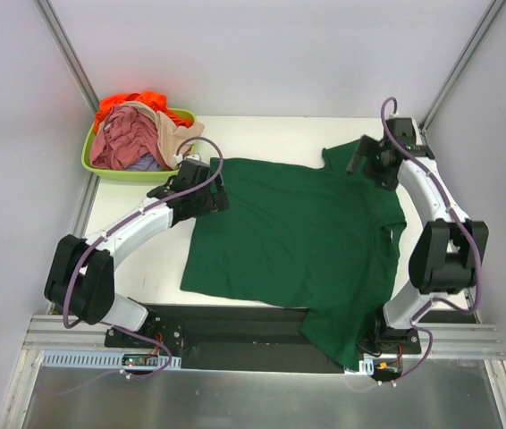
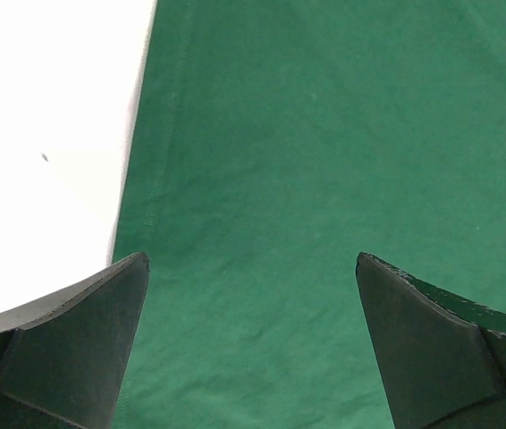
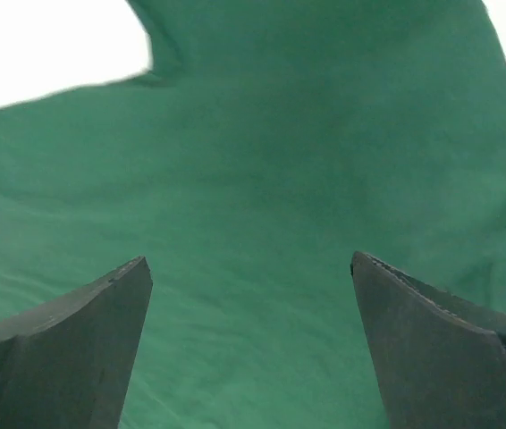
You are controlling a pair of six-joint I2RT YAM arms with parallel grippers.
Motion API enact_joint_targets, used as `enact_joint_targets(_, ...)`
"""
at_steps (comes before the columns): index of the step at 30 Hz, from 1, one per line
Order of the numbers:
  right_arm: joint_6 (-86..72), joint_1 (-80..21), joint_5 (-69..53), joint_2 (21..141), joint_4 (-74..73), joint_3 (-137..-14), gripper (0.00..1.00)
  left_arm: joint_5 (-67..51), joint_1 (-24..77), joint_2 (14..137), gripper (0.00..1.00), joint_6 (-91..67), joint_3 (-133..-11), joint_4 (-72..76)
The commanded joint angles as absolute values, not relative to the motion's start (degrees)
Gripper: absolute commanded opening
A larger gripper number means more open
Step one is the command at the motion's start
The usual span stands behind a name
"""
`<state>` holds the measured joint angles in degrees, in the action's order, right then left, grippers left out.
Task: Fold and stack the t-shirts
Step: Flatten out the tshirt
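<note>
A dark green t-shirt (image 1: 298,241) lies spread flat on the white table, one sleeve hanging over the near edge at the right. My left gripper (image 1: 219,195) is open over its far left corner; the left wrist view shows the shirt's cloth (image 2: 324,179) and hem between the spread fingers. My right gripper (image 1: 357,159) is open over the far right sleeve; the right wrist view shows that green sleeve (image 3: 280,179) below the spread fingers. Pink (image 1: 126,138), orange (image 1: 132,100), beige (image 1: 177,132) and lavender (image 1: 148,163) shirts lie bunched in a tub.
The lime-green plastic tub (image 1: 96,168) stands at the far left corner of the table (image 1: 146,259). Grey walls and metal posts close in the sides. A black rail with the arm bases runs along the near edge.
</note>
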<state>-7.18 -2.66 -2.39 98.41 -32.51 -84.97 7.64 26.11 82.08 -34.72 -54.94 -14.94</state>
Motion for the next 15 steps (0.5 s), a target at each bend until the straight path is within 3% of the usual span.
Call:
enact_joint_targets(1,-7.4,-0.2,5.9,94.7,-38.3,-73.8,0.96,4.7,27.6,85.9,0.99,-33.6,-59.8,-16.3)
enact_joint_targets(6,-5.5,2.7,4.8,97.2,-38.0,-69.7,0.96,2.0,28.3,94.6,0.99,-31.8,-64.7,-16.2)
enact_joint_targets(15,-1.1,3.7,1.4,109.2,-38.9,-77.3,0.96,5.7,26.6,105.5,0.99,-30.5,-69.3,-16.5)
